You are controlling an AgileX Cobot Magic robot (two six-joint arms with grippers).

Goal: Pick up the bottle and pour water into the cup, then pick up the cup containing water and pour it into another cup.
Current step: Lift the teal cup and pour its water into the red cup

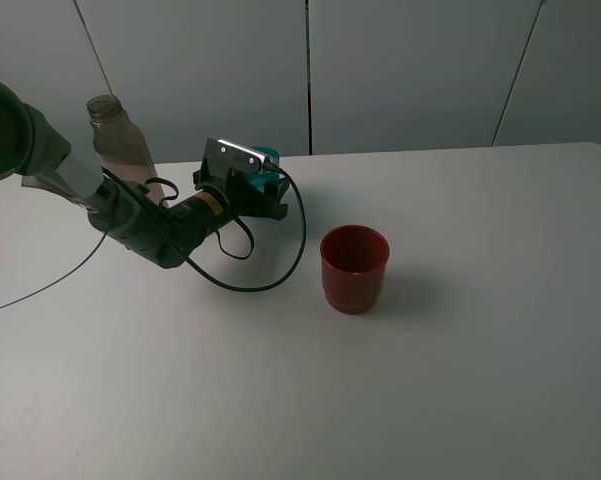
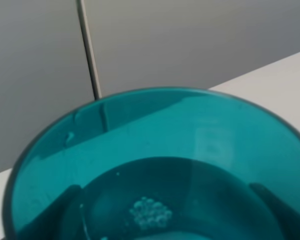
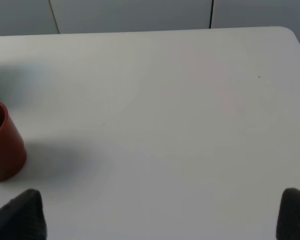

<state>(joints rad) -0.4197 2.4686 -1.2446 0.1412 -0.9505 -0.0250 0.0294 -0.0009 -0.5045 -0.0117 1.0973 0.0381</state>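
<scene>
The cup [image 1: 268, 156], a teal translucent tumbler, stands at the back of the table, left of centre. My left gripper [image 1: 264, 184] is shut on it from the sides. In the left wrist view the cup [image 2: 164, 130] fills the picture, with water and small bubbles at its bottom, and a dark finger [image 2: 65, 200] shows on each side. The tall clear bottle [image 1: 115, 140] stands uncapped behind the left arm. The dark red cup [image 1: 354, 265] stands apart near the middle of the table, also seen as the red cup [image 3: 2, 145]. My right gripper [image 3: 157, 217] is open over bare table.
The white table [image 1: 460, 380] spreads to the right and front. A black cable [image 1: 280, 270] loops from the left arm down onto the tabletop between the teal and red cups. Grey wall panels stand behind the table's far edge.
</scene>
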